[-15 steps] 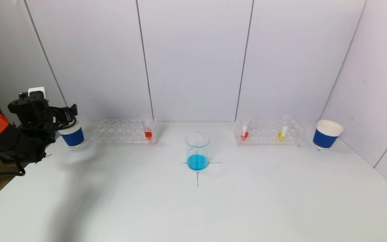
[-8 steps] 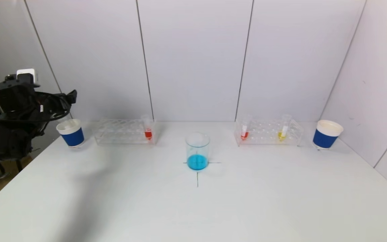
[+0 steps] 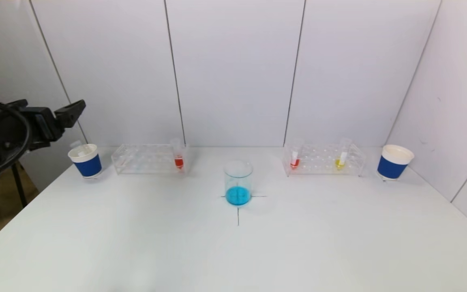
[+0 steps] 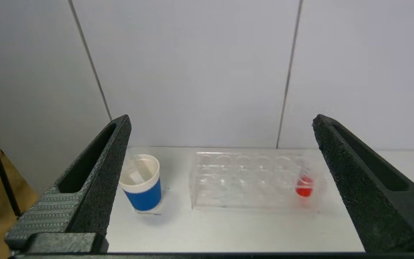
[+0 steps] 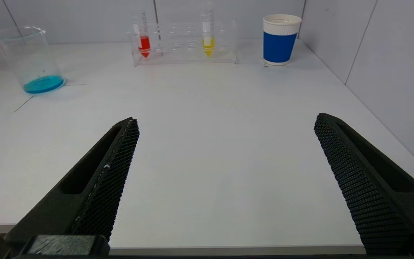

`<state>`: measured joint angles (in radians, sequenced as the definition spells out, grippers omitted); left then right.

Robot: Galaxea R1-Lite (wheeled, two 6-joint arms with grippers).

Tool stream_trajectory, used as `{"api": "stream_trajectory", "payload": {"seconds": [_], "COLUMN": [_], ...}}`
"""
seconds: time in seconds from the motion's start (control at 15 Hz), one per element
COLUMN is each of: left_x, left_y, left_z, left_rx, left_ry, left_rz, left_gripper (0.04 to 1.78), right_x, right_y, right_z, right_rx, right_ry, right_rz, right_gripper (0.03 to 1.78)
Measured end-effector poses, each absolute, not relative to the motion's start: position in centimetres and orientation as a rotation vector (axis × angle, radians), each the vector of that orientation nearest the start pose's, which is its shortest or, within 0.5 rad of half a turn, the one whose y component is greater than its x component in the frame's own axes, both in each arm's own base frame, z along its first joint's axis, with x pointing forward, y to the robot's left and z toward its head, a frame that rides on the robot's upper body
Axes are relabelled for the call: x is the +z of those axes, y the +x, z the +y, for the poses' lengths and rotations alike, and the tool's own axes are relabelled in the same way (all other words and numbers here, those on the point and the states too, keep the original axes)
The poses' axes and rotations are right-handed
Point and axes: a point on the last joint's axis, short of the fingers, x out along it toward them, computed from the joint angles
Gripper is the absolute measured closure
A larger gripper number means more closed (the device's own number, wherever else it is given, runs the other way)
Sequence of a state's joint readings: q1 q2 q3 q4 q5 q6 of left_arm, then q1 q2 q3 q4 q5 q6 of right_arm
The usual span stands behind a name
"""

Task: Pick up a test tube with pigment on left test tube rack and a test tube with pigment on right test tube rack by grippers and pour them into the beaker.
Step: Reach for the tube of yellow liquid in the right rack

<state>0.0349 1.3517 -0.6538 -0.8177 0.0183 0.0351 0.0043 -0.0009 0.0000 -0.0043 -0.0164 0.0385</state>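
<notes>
Beaker [image 3: 238,183] mid-table, left pincer [image 4: 221,151] spread empty off table's left edge [image 3: 22,211]

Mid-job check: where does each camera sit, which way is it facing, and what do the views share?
Head view: high, looking down the table at the beaker; left hand at the left edge.
Left wrist view: between the open left hand, facing the left rack.
Right wrist view: between the open right hand, low at the near table edge, facing the right rack.
Shared: beaker in the head and right wrist views.
</notes>
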Motion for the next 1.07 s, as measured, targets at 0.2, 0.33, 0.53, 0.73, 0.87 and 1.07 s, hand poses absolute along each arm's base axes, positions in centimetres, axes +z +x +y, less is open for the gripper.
{"api": "stream_trajectory", "payload": {"seconds": [0.2,0.33,0.53,0.73,0.87,1.07], "left_x": [24.8,23.6,20.9,17.6,15.3,11.6], "left_y": [13.9,9.4,3.9,-0.1,-2.0,-3.1], "left_z": [0.0,0.0,0.1,0.3,0.3,0.3], "left_rx": [0.031,0.051,0.089,0.127,0.142,0.143], "left_ry": [0.074,0.11,0.155,0.17,0.173,0.151], "left_rz": [-0.115,-0.108,-0.082,-0.068,-0.061,-0.033], "left_gripper": [0.06,0.06,0.06,0.06,0.06,0.06], "right_x": [7.6,7.6,7.6,7.6,7.6,7.6], "right_y": [-2.3,-2.3,-2.3,-2.3,-2.3,-2.3], "right_z": [0.0,0.0,0.0,0.0,0.0,0.0], "right_rx": [-0.012,-0.012,-0.012,-0.012,-0.012,-0.012], "right_ry": [0.038,0.039,0.038,0.038,0.039,0.039], "right_rz": [-0.005,-0.005,-0.005,-0.005,-0.005,-0.005], "right_gripper": [0.04,0.04,0.04,0.04,0.04,0.04]}}
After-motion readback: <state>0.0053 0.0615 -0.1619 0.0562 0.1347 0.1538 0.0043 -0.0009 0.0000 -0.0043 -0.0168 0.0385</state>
